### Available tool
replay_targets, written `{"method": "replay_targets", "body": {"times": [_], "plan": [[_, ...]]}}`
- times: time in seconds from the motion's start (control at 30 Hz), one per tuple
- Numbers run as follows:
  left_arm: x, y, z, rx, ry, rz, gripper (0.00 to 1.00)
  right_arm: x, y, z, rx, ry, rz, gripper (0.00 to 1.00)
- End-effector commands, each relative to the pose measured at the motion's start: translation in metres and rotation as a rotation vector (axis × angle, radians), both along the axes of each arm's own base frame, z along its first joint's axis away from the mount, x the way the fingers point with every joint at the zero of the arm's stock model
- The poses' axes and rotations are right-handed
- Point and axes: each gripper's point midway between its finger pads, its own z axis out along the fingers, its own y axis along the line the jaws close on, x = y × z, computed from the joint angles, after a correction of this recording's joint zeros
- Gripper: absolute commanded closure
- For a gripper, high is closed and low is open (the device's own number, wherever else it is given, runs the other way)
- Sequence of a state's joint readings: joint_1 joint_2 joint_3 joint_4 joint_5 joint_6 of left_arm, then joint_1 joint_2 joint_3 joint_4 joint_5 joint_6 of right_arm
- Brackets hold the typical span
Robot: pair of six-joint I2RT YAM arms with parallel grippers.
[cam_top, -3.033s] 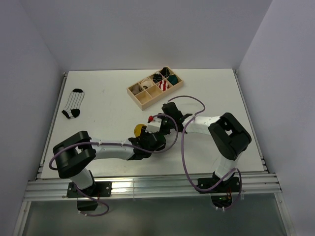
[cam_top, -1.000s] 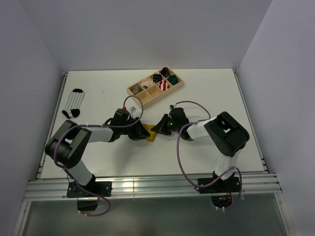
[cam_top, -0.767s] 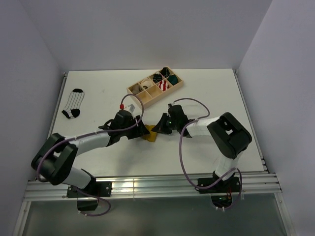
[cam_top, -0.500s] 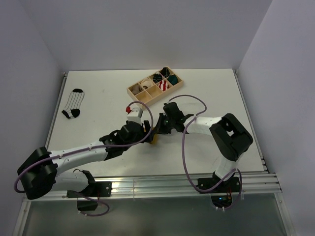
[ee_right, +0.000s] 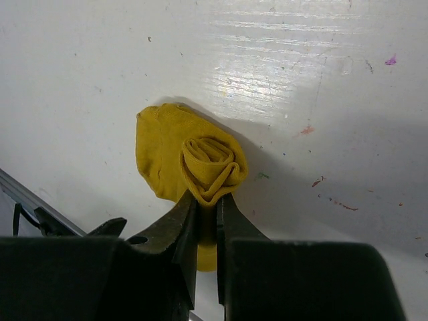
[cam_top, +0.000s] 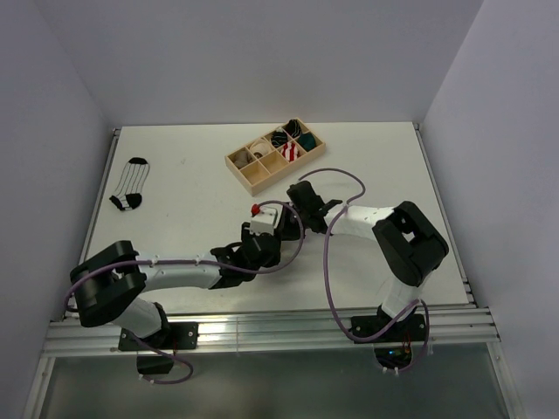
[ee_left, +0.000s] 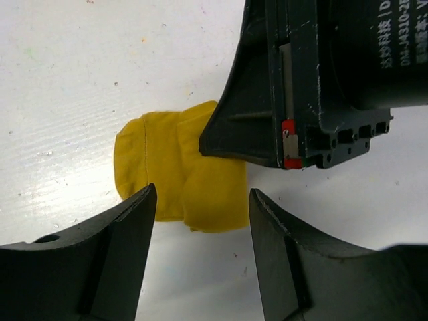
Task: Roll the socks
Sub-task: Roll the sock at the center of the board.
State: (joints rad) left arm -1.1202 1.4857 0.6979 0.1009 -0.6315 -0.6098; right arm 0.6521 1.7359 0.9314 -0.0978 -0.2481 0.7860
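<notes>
Striped sock (cam_top: 131, 183) lies flat, well left of wooden tray (cam_top: 288, 172). On tray's near side, L gripper (ee_left: 200, 221) hangs open, jaws wide apart above yellow sock (ee_left: 170, 177). That sock sits rolled up on table (cam_top: 192, 201), near tray. R gripper (ee_right: 206, 200) pinches the roll's edge, jaws nearly closed.

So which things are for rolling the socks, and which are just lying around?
For the job: yellow sock, pinched by the right gripper; striped sock; open left gripper.
Lying around: wooden tray, with rolled bundles inside.
</notes>
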Motion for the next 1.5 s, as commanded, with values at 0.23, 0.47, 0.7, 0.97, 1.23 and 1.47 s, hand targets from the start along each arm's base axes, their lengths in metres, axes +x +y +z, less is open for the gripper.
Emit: {"method": "replay_targets", "body": {"times": [0.23, 0.47, 0.7, 0.97, 1.23, 1.47], "plan": [[0.008, -0.031, 0.005, -0.010, -0.029, -0.015, 0.39, 0.002, 0.002, 0.002, -0.018, -0.008, 0.007, 1.00], [0.006, -0.027, -0.027, 0.047, 0.037, 0.035, 0.48, 0.001, 0.004, 0.000, -0.008, -0.001, 0.012, 0.99], [0.001, -0.017, -0.040, 0.022, 0.098, 0.066, 0.97, -0.009, 0.021, 0.008, 0.160, 0.011, 0.048, 0.91], [0.005, -0.010, -0.025, -0.191, 0.194, 0.018, 0.99, 0.002, 0.022, 0.043, 0.348, -0.135, 0.016, 0.60], [-0.002, -0.001, -0.019, -0.486, 0.361, -0.057, 0.99, 0.010, 0.010, 0.061, 0.410, -0.236, -0.056, 0.33], [0.009, 0.021, -0.021, -0.667, 0.449, -0.014, 0.99, 0.011, 0.017, 0.049, 0.419, -0.203, -0.051, 0.33]]}}
